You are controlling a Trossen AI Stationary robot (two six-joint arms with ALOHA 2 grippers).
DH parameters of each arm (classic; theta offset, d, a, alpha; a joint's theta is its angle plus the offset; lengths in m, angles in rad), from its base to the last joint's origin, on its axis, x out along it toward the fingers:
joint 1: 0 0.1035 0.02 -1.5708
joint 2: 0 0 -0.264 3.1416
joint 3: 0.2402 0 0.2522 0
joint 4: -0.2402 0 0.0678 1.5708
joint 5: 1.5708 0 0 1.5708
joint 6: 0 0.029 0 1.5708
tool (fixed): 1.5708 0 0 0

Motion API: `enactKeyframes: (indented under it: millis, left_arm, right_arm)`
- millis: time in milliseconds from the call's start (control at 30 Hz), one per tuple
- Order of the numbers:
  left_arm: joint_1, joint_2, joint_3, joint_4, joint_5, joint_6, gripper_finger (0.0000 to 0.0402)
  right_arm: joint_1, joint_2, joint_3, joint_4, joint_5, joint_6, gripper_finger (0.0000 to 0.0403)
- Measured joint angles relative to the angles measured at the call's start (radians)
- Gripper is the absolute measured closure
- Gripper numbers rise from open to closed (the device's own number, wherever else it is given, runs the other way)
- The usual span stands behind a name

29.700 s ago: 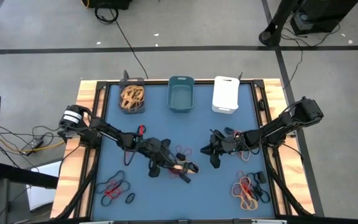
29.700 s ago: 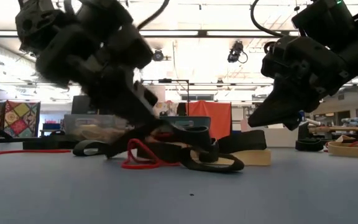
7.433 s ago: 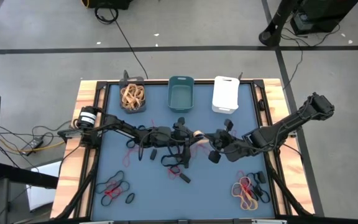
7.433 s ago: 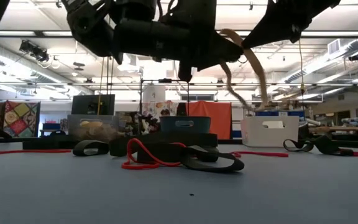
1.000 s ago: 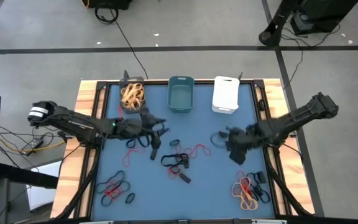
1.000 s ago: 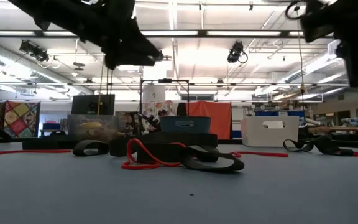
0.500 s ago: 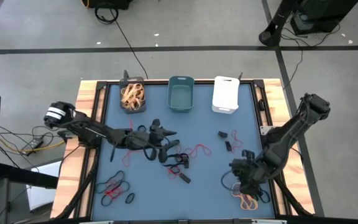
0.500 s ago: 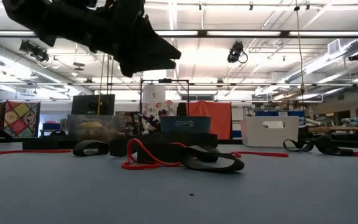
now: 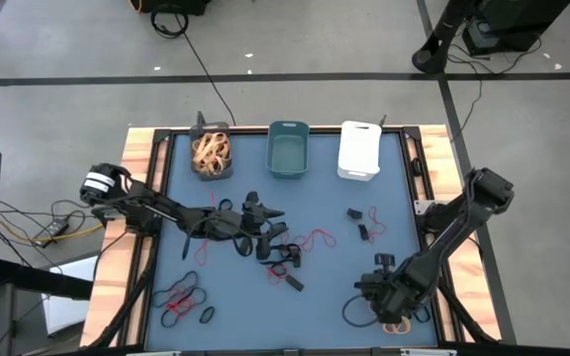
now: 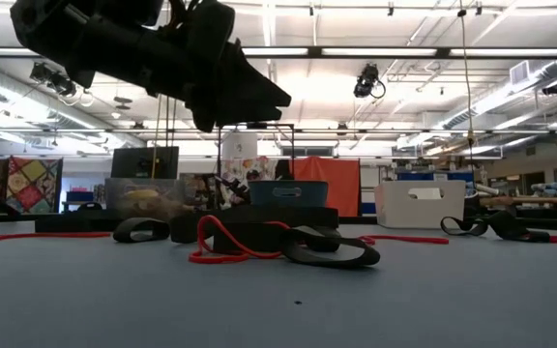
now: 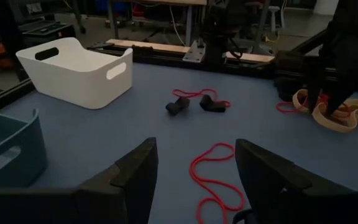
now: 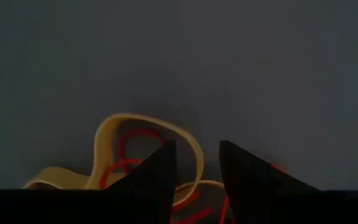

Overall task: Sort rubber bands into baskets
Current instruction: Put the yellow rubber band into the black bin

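Near-left corner of the desk point(image 9: 305, 316): small cluster of red and black rubber bands point(image 9: 181, 300), untouched. Back edge, left to right: dark grey basket point(image 9: 211, 155) already holding tan bands, teal basket point(image 9: 288, 150) looks empty, white basket point(image 9: 359, 149), contents not visible.

Left gripper point(image 9: 265, 220) hovers over the middle pile of black and red bands point(image 9: 283, 255), fingers about half open, holding nothing; its wrist view shows a loose red band point(image 11: 215, 176) just ahead between the fingers. Two small black bands point(image 9: 359, 222) lie apart, right of centre.

Right gripper point(image 9: 389, 297) is down at the near-right pile of tan and red bands point(image 9: 397, 314), fingers narrow with a gap, straddling a tan loop point(image 12: 143, 144); nothing lifted yet as far as I can tell.

Step in hand, my guess: right arm picking a tan band. Next it needs to close on one loop only, lift clear of the tangled red ones, then carry across to the grey basket.
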Motion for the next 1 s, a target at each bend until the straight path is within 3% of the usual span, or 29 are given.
enactKeyframes:
  millis: [233,433,633,800,1000]
  left_arm:
    - [0.000,0.000,0.000,0.011,0.000,0.002,0.0183]
    - [0.000,0.000,0.000,0.002,0.000,-0.003,0.0183]
    - [0.000,0.000,0.000,0.006,0.000,-0.029,0.0183]
    - [0.000,0.000,0.000,0.018,0.000,-0.054,0.0183]
    - [0.000,0.032,0.000,0.090,0.000,-0.077,0.0183]
  right_arm:
    - [0.000,0.040,0.000,-0.001,-0.035,-0.019,0.0292]
    - [-0.003,0.032,0.000,-0.001,0.026,-0.028,0.0383]
    - [-0.024,0.033,0.000,-0.002,0.132,-0.006,0.0394]
    - [-0.046,0.033,0.000,-0.002,0.296,-0.002,0.0396]
    - [-0.095,0.033,0.000,-0.005,0.587,0.017,0.0400]
